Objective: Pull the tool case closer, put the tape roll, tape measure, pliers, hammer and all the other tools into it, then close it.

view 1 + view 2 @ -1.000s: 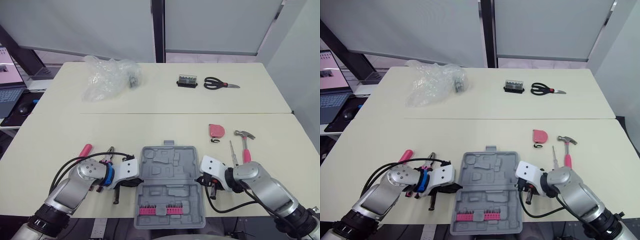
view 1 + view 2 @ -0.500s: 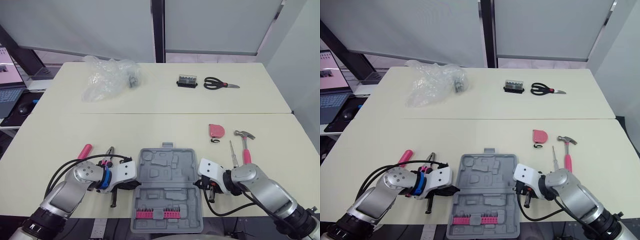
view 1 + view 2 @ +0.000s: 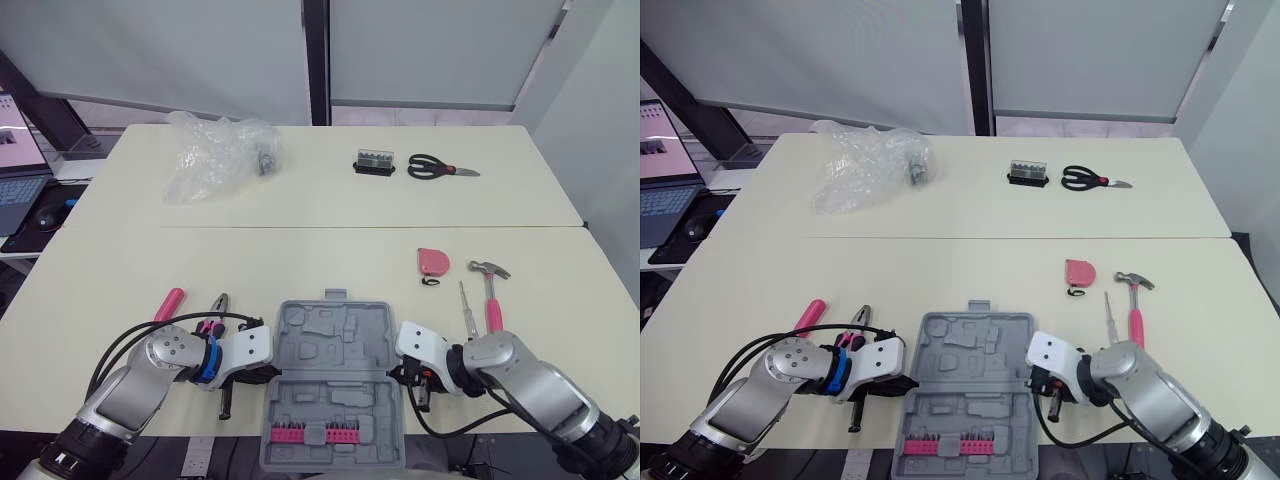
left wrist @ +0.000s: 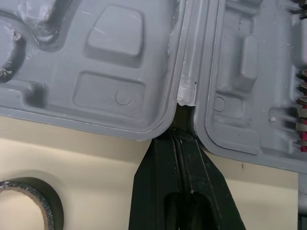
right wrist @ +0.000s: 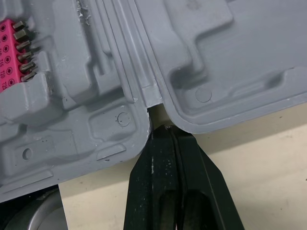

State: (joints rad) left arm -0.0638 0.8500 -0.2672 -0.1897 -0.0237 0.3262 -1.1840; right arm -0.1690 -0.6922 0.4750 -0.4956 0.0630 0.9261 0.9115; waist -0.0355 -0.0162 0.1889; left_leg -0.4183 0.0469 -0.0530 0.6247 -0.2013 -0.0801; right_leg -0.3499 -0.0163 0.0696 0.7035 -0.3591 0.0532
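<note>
Found the open grey case lying flat at the near table edge, wedged between both claws. Had the left claw with fingers pressed together, tips poked into the hinge notch on its side. Same deal at the right claw on the opposite notch, fingers squeezed together with nothing pinched between them. Spotted a tape roll just beside the left claw and pliers just beyond it. Saw the hammer and tape measure out past the right claw, both outside the case.
</note>
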